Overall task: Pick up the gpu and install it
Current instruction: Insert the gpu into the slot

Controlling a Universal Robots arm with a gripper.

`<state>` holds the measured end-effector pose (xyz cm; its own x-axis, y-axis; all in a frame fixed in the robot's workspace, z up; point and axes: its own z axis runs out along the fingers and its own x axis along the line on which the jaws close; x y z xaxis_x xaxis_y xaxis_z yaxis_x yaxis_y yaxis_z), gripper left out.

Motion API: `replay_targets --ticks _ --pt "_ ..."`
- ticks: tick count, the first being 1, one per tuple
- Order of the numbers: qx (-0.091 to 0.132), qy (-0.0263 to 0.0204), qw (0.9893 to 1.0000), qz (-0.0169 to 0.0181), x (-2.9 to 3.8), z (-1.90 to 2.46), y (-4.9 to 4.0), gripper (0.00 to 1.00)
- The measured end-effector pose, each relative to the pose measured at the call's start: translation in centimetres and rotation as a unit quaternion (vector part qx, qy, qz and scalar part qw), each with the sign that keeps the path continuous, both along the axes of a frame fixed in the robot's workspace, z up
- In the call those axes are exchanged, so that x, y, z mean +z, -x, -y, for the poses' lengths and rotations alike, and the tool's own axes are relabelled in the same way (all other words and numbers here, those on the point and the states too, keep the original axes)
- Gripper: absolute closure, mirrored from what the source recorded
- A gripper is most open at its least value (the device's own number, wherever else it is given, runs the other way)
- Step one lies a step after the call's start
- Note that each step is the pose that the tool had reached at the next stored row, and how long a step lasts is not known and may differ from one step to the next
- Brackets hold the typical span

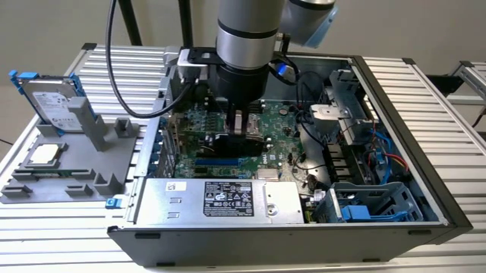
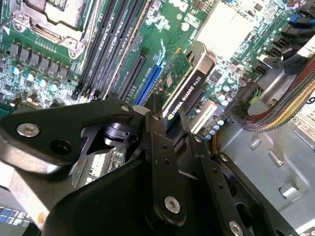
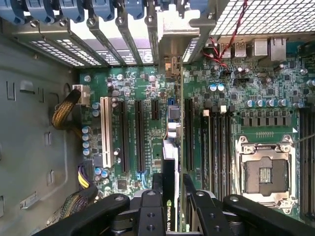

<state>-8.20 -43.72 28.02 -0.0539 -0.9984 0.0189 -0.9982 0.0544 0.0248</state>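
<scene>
Open computer case [image 1: 425, 170], arm upright — jaws clamping gpu [image 2: 184, 88] edge-on over motherboard [image 3: 138, 88]

gpu [image 2: 183, 87] edge-down over motherboard [image 1: 196, 126] inside case [image 1: 425, 187], hard drive [image 1: 54, 104] outside

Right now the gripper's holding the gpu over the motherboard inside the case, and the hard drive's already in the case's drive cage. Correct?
Not quite. The hard drive stands in the grey fixture outside the case, at the exterior view's left. The rest holds: both wrist views show the gripper shut on the gpu over the motherboard.
</scene>
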Motion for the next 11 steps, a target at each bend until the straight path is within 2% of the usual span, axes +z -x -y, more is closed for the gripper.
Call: replay_targets --ticks 11 --pt "0.000 0.0000 1.0000 -0.0019 -0.83 0.18 0.39 1.00"
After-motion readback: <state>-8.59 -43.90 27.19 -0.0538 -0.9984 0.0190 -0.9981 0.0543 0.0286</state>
